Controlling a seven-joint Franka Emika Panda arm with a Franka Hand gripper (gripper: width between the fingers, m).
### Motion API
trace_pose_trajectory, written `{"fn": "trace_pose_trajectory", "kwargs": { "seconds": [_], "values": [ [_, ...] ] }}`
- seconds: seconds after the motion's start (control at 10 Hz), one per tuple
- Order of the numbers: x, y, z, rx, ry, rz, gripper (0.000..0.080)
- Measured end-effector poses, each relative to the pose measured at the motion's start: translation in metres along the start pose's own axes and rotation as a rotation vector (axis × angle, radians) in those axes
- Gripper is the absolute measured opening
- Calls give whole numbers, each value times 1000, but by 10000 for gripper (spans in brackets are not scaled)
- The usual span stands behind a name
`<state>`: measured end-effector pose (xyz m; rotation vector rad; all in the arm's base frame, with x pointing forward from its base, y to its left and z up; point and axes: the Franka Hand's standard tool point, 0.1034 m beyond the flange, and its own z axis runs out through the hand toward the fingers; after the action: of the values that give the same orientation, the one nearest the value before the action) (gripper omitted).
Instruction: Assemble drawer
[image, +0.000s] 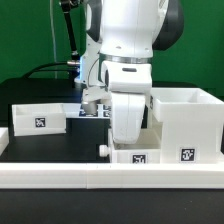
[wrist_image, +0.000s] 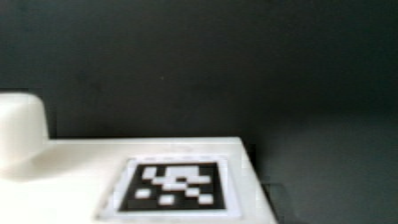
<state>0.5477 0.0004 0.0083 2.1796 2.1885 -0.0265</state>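
A white drawer piece (image: 140, 157) with a marker tag lies at the front of the table, with a small white knob (image: 103, 150) at its left end. The wrist view shows the same piece's tag (wrist_image: 175, 186) and the knob (wrist_image: 18, 130) close up. My gripper (image: 125, 141) reaches down into this piece. Its fingers do not show in the wrist view and I cannot make them out in the exterior view. A large open white box (image: 187, 122) stands on the exterior view's right. A white tagged panel (image: 40, 118) stands on the exterior view's left.
The marker board (image: 92, 114) lies at the back behind the arm. A white rail (image: 110, 177) runs along the table's front edge. The table top is black (wrist_image: 214, 70). Cables hang at the back left.
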Motion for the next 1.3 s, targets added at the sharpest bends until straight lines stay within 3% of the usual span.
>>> {"fn": "trace_pose_trajectory", "kwargs": {
  "seconds": [0.2, 0.4, 0.5, 0.6, 0.7, 0.8, 1.0, 1.2, 1.3],
  "values": [
    [1, 1, -1, -2, 0, 15, 42],
    [5, 7, -14, -23, 2, 56, 375],
    [7, 9, -19, -27, 1, 64, 375],
    [7, 11, -29, -31, -2, 63, 560],
    [3, 12, -40, -25, -9, 64, 560],
    [-5, 15, -51, -30, -16, 64, 630],
    [-24, 21, -66, -51, -29, 62, 646],
    [-58, 20, -67, -49, -42, 9, 648],
    [-58, 20, -66, -49, -41, 14, 648]
  ]
}}
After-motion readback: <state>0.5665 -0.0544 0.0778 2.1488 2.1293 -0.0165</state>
